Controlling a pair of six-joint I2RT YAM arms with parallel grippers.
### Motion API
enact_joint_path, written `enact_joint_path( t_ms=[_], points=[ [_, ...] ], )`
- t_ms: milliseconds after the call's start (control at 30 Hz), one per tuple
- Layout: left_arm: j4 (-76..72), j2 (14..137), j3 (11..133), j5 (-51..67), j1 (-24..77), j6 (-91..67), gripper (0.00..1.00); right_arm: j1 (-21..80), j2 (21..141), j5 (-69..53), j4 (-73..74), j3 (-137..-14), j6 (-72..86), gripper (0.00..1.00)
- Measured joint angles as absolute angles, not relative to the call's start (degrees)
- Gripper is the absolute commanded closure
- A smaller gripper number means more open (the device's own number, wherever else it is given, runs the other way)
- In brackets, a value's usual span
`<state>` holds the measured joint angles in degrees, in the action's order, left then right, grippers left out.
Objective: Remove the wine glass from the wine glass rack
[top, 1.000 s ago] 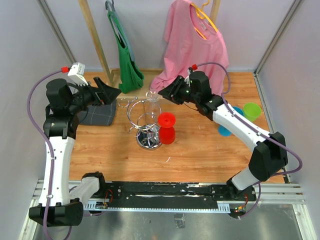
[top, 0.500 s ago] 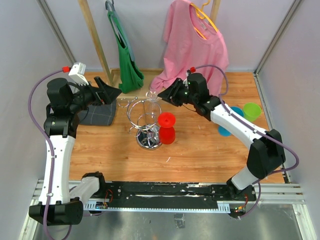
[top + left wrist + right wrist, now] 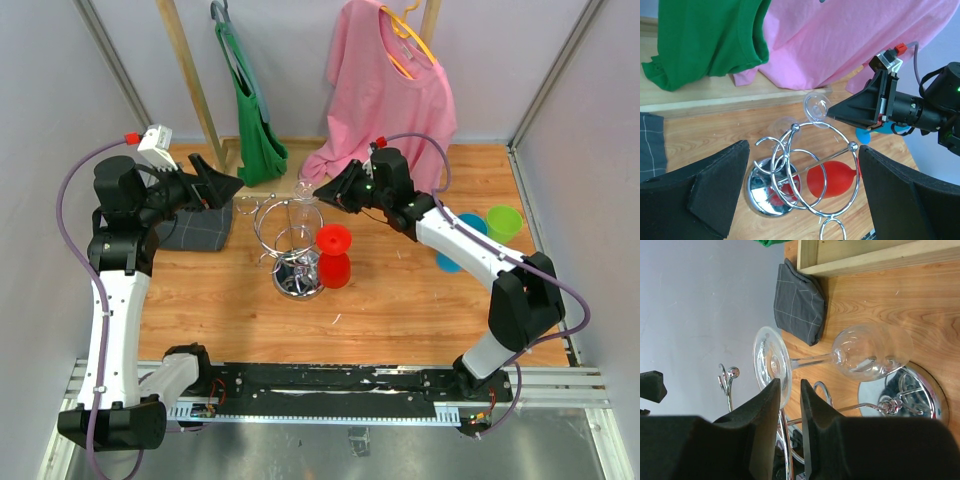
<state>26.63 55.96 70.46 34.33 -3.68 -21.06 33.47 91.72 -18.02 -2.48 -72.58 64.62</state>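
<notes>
While your left gripper (image 3: pixel 222 180) hangs wide open just left of the rack (image 3: pixel 290 240), probably ready to steady it, the glass (image 3: pixel 840 356) hangs foot-up in a far ring, empty, with its bowl near the base. Your right gripper (image 3: pixel 791 390) straddles the foot's rim, jaws nearly together; whether they pinch it I cannot tell. The green cup (image 3: pixel 504 222) stands well apart, contents unclear.

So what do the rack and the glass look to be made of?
Rack: looks like chrome-plated metal wire with a mirror-bright finish; the round base reflects its surroundings. Glass: clear and colourless, probably real glass, with sharp highlights and the table showing through the bowl. Clear plastic can't be ruled out by look alone.
</notes>
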Motion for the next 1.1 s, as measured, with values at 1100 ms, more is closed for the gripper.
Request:
enact_joint_path(
  t_ms=[1100],
  points=[
    [26.0,56.64,70.46,36.23,-3.68,-21.52,0.05,31.73,89.89,-21.74,-15.51,-64.42,70.7,0.77]
  ],
)
